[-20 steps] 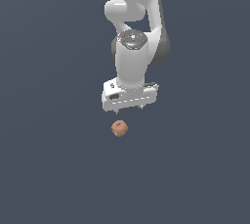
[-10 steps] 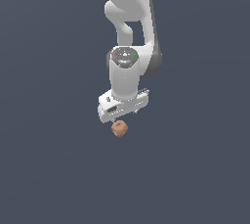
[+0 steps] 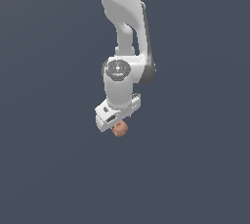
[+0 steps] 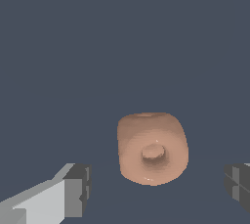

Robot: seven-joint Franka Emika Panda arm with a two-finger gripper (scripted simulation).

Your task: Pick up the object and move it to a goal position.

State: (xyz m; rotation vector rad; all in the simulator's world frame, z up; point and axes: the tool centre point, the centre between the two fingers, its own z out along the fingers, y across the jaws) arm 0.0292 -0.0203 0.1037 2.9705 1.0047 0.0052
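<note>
The object [image 3: 119, 129] is a small terracotta-orange cube-like lump with rounded corners, lying on the dark grey floor. In the wrist view the object [image 4: 152, 148] shows a round dimple on its upper face. My white gripper [image 3: 116, 121] hangs directly over it, its body covering part of the lump in the exterior view. In the wrist view my gripper [image 4: 158, 189] is open. One dark finger pad [image 4: 79, 189] stands to one side of the lump and the other finger pad [image 4: 238, 185] to the other side, both apart from it.
The flat dark grey floor [image 3: 195, 169] surrounds the object on all sides. The white arm [image 3: 124, 22] rises from the gripper to the top of the exterior view. No other objects show.
The arm has come down and shifted toward the exterior view's left, so the gripper now sits right over the object with its fingers on either side. The object has not moved.
</note>
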